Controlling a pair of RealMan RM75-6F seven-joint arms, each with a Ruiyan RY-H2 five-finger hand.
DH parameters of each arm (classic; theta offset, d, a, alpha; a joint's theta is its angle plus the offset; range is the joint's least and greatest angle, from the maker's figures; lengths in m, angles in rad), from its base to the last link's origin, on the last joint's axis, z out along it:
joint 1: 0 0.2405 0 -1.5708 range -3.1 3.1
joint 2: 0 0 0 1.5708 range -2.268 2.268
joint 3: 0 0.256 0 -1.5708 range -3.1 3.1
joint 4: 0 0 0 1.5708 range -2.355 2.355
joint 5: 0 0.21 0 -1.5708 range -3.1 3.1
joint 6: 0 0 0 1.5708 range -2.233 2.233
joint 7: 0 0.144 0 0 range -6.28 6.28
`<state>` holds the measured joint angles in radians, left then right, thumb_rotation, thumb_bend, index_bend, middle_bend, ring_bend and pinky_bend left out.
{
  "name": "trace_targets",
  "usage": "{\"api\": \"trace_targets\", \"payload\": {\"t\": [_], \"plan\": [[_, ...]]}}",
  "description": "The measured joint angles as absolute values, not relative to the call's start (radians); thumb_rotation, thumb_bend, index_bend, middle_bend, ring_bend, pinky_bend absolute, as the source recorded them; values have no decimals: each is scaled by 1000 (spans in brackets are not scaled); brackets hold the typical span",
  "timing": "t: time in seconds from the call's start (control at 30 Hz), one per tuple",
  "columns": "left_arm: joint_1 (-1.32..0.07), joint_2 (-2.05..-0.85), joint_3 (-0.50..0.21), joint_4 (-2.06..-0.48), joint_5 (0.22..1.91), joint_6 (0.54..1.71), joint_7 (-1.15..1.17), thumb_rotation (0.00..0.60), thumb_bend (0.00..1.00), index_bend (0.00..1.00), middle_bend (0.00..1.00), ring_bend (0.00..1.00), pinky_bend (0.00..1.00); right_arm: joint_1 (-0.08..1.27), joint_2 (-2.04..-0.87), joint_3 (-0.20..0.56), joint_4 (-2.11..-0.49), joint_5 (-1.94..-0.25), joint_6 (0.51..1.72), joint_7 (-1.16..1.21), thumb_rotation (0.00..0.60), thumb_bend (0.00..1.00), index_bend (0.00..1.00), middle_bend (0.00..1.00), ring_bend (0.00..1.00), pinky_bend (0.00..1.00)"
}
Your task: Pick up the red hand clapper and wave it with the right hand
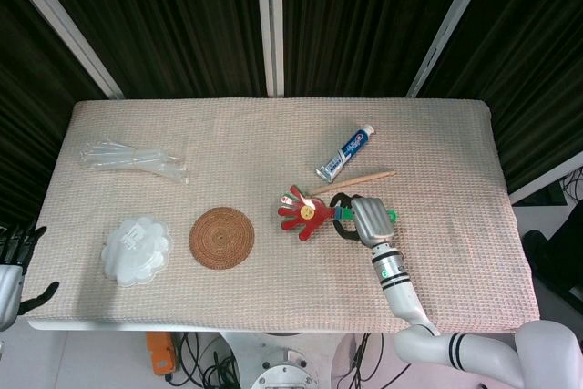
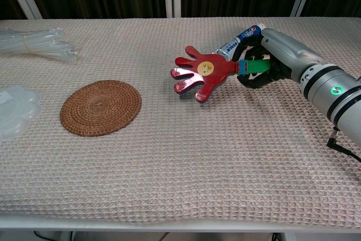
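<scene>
The red hand clapper (image 1: 303, 211) (image 2: 198, 73) has a red hand-shaped head with a yellow face and a green handle. My right hand (image 1: 366, 220) (image 2: 269, 60) grips the green handle, fingers wrapped round it. The clapper is lifted off the cloth, its head pointing left and tilted up. My left hand (image 1: 13, 266) hangs at the table's left front corner, fingers apart, holding nothing; the chest view does not show it.
A toothpaste tube (image 1: 345, 152) (image 2: 237, 42) and a wooden stick (image 1: 360, 180) lie just behind my right hand. A round woven coaster (image 1: 221, 237) (image 2: 100, 107) sits left of the clapper. A white scalloped dish (image 1: 136, 250) and clear plastic packets (image 1: 132, 159) lie at the left.
</scene>
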<state>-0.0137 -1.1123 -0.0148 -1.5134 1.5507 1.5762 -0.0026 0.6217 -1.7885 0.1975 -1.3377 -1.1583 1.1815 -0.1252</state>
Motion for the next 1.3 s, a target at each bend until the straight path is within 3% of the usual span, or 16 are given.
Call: {"api": "trace_targets", "payload": {"t": [0.33, 0.63, 0.87, 1.1, 1.3], "plan": [[-16, -1111, -18, -1518, 1549, 1573, 1, 600, 177, 106, 5, 0, 63, 596, -1776, 226, -1353, -1175, 1167, -37, 600, 641, 736, 718, 756, 961], [-23, -1110, -21, -1525, 1549, 1567, 11, 600, 177, 106, 6, 0, 64, 586, -1744, 241, -1387, -1171, 1142, -31, 600, 676, 739, 965, 979, 1000], [-24, -1110, -21, -1528, 1549, 1566, 15, 600, 177, 106, 6, 0, 64, 580, -1741, 248, -1390, -1180, 1143, -17, 600, 732, 757, 997, 1000, 1000], [-24, -1109, -21, -1530, 1548, 1566, 18, 600, 177, 106, 6, 0, 64, 573, -1742, 255, -1394, -1218, 1172, 9, 600, 778, 994, 1000, 1000, 1000], [-24, -1111, -21, -1530, 1547, 1564, 18, 600, 177, 106, 6, 0, 64, 570, -1728, 253, -1401, -1242, 1182, -3, 600, 806, 1000, 1000, 1000, 1000]]}}
